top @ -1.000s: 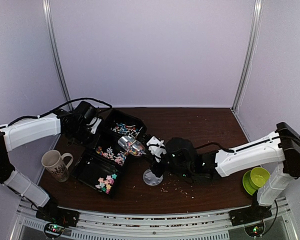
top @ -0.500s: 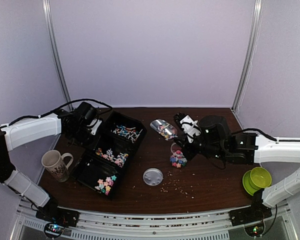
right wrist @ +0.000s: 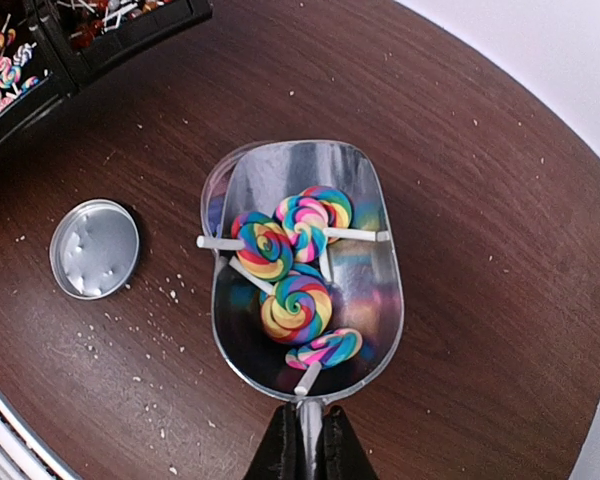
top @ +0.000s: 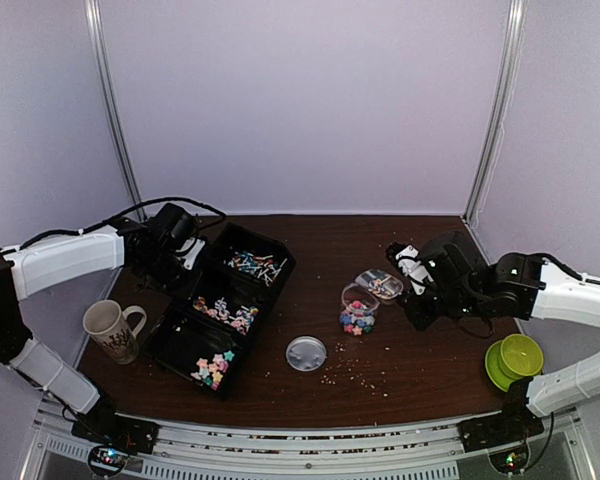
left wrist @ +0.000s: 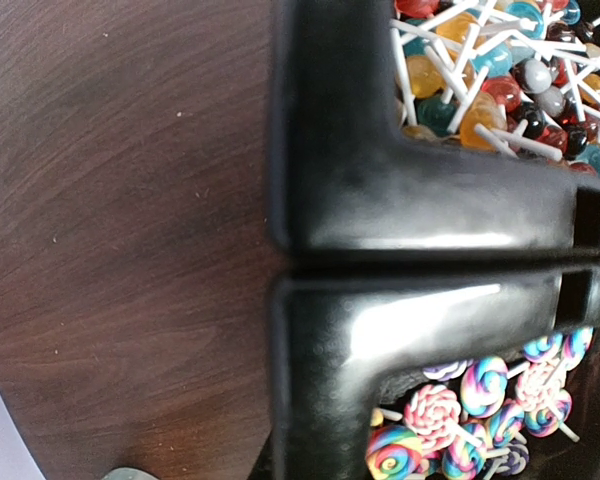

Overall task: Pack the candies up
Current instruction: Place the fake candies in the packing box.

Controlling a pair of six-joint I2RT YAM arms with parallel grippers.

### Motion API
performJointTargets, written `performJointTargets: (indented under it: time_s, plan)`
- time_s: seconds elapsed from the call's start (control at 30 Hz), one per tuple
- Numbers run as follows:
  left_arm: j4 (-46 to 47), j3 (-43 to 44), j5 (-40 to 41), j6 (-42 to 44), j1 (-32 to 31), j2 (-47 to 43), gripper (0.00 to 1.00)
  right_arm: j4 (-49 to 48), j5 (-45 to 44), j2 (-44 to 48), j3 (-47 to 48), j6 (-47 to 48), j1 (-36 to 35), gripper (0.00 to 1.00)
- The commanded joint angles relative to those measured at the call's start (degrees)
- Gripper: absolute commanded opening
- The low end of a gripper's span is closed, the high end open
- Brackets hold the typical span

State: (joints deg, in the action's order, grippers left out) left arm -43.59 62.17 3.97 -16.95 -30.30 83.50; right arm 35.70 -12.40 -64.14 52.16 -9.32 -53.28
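Note:
My right gripper (top: 408, 272) (right wrist: 308, 425) is shut on the handle of a clear scoop (top: 380, 284) (right wrist: 305, 270). The scoop carries several rainbow swirl lollipop candies (right wrist: 295, 305). It hovers just right of and partly over a small clear jar (top: 357, 318) half full of coloured candies; the jar's rim (right wrist: 208, 195) peeks out under the scoop's left edge. My left gripper (top: 180, 255) rests shut at the left rim of the black trays (top: 185, 345). Its fingers are hidden in the left wrist view, which shows the tray walls (left wrist: 380, 200), ball lollipops (left wrist: 480, 90) and swirl lollipops (left wrist: 435, 415).
The jar's round lid (top: 306, 353) (right wrist: 95, 248) lies flat in front of the jar. A white mug (top: 110, 330) stands near the left front, a green bowl (top: 512, 360) at the right front. Pale crumbs (top: 355, 375) dot the brown table.
My right arm has swung the loaded scoop from the trays to the right and now holds it by the jar. The left arm has not moved.

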Motion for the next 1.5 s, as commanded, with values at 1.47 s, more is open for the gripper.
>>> performJointTargets:
  time_s: [1.47]
  plan:
    - [5.6,3.9,-3.6,-1.3,0.3,-1.5,0.0,38.9,0.8,-22.8,32.2,8.6,2.3,0.0]
